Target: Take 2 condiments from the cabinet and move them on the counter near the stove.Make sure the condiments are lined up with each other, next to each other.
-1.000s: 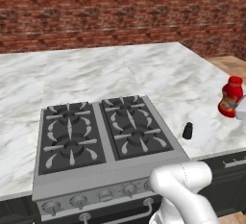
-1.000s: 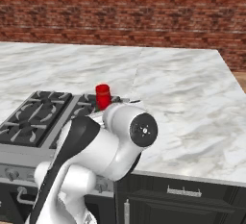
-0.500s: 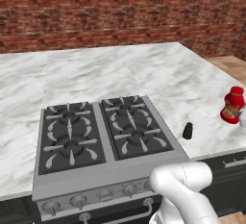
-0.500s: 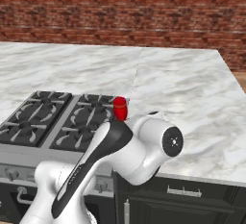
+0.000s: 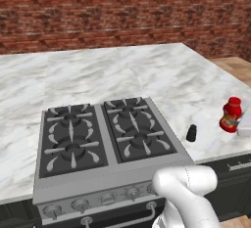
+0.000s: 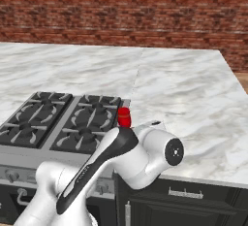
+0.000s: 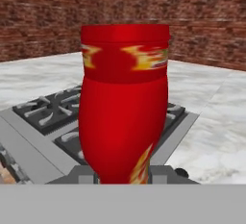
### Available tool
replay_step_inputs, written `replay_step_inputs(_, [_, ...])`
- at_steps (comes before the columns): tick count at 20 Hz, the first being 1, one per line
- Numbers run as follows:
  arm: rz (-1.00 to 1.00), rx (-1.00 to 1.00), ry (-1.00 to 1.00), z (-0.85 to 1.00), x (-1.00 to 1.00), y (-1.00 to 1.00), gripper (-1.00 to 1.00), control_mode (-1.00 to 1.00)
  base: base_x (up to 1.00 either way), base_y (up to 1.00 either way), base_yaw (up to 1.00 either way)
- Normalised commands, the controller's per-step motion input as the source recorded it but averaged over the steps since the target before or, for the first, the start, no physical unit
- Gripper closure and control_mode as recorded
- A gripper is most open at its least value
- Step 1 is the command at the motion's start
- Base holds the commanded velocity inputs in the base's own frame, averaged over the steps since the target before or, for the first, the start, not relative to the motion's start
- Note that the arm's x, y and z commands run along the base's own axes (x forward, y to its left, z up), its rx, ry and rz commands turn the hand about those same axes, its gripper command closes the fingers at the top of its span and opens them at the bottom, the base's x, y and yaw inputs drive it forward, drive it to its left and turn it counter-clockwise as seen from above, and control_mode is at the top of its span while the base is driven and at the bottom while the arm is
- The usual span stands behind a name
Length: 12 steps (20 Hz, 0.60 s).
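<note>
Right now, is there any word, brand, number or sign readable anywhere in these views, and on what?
None can be read.
Red bottle: a yellow-orange flame-like pattern, no legible letters.
Stove knobs: too small for any markings.
Small black bottle: no visible label.

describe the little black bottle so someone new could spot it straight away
Find the stove set into the marble counter. Just off its right edge, near the counter's front, stands the small black bottle. It is dark, plain and far smaller than the red bottle further right.
</note>
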Motion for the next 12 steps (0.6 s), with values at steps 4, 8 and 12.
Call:
replay_step_inputs(4, [0.0,0.0,0.04,-0.2,0.18,-0.13,1.0,-1.0,0.0,0.0,0.0])
replay_step_inputs(8, [0.0,0.0,0.1,-0.07,0.23,-0.12,1.0,-1.0,0.0,0.0,0.0])
replay_step_inputs(12, [0.0,0.0,0.02,-0.21,0.3,-0.01,1.0,-1.0,0.0,0.0,0.0])
